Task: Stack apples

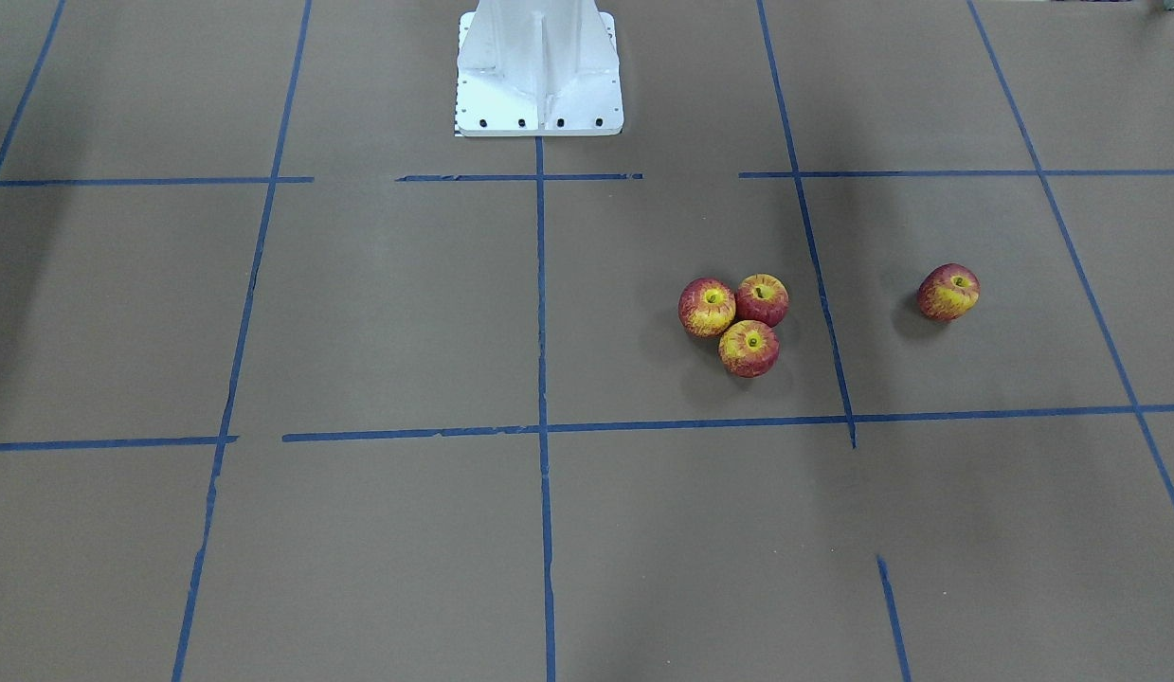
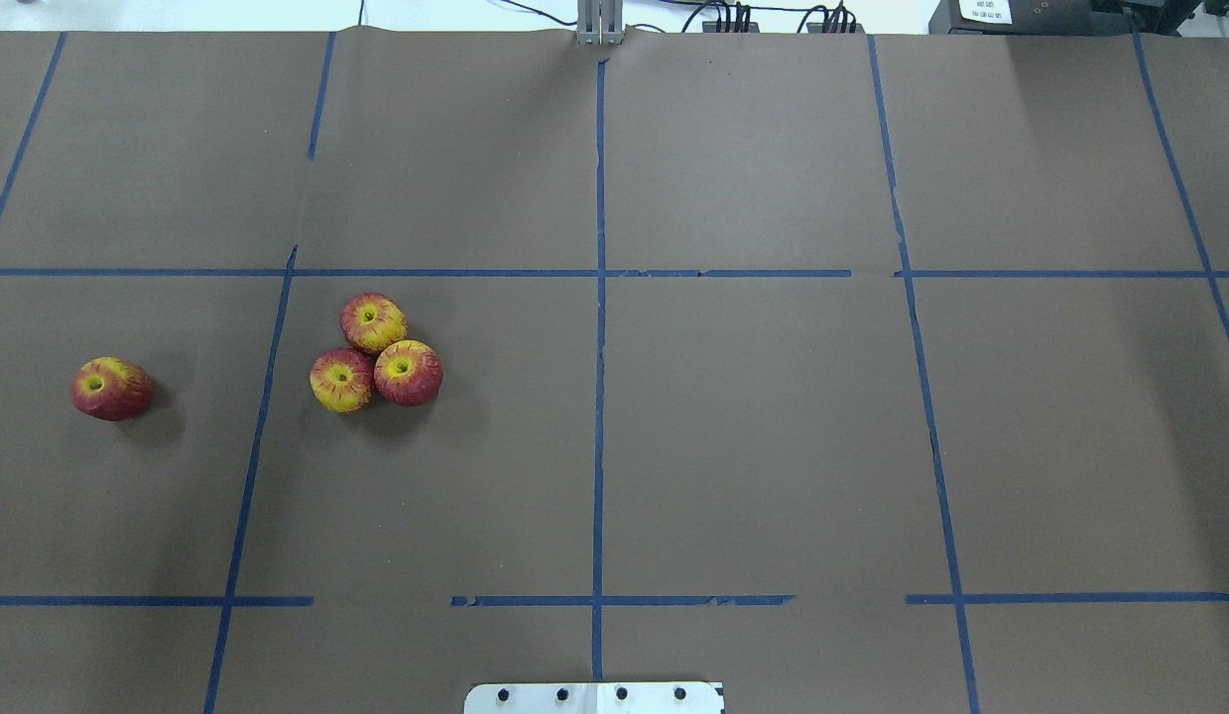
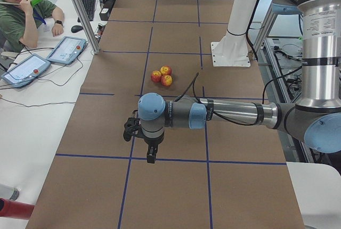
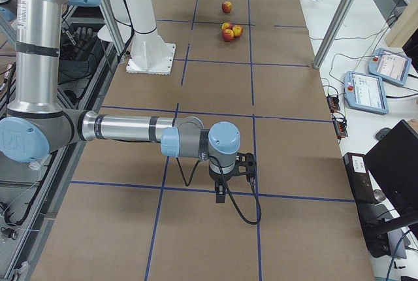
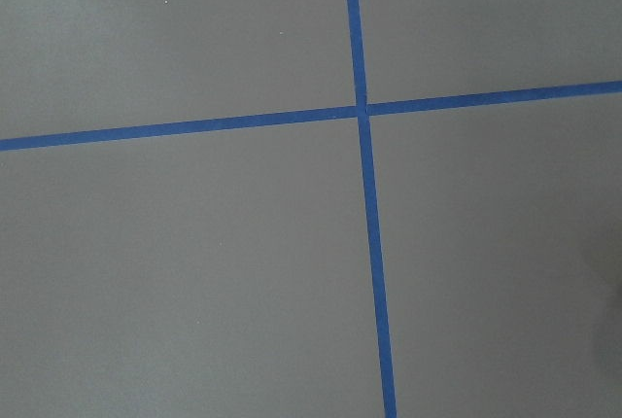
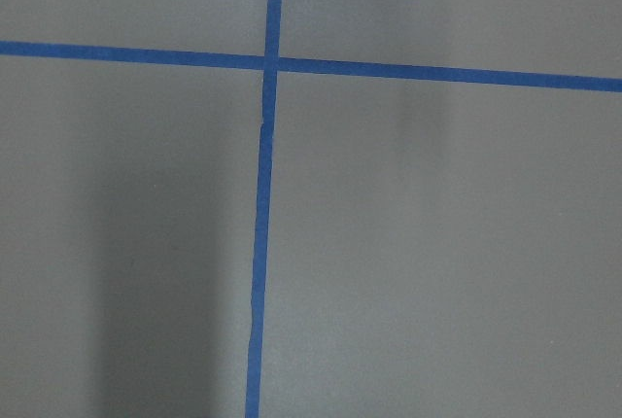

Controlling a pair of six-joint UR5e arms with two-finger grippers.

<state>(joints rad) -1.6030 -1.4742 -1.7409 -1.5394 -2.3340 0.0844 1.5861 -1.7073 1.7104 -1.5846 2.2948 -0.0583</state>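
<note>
Three small glossy red-and-yellow apples (image 2: 401, 372) touch, dimples upward; the fourth apple (image 2: 111, 389) lies apart, dimple tilted toward the robot's left; left fingers (image 3: 151, 156) and right fingers (image 4: 220, 193): cannot tell their state.

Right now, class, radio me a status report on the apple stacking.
Left gripper, right gripper: far off, jaws unclear. Three apples touching, fourth apple apart, none stacked. Nothing between them.
</note>
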